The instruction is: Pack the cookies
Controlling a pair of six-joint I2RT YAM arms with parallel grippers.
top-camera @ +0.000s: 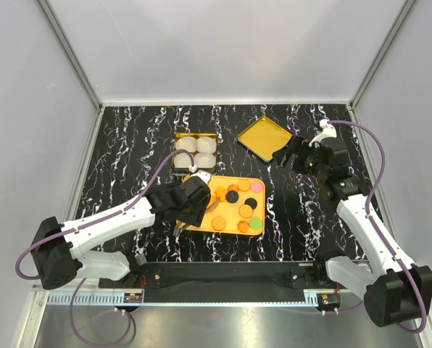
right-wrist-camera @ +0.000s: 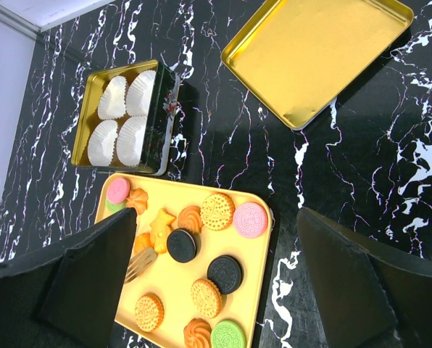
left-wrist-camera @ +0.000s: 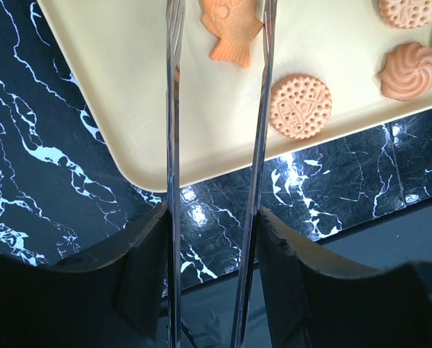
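Overhanging tray edge, fingers parted

- The worktop is showing black marble with white veining.
- The tray is appearing pale yellow.
- The cookies are showing orange-tan with dotted faces, near-black, pink and green.
- The paper cups are looking white and pleated, inside a gold-lined tin.
- The lid is gleaming gold.
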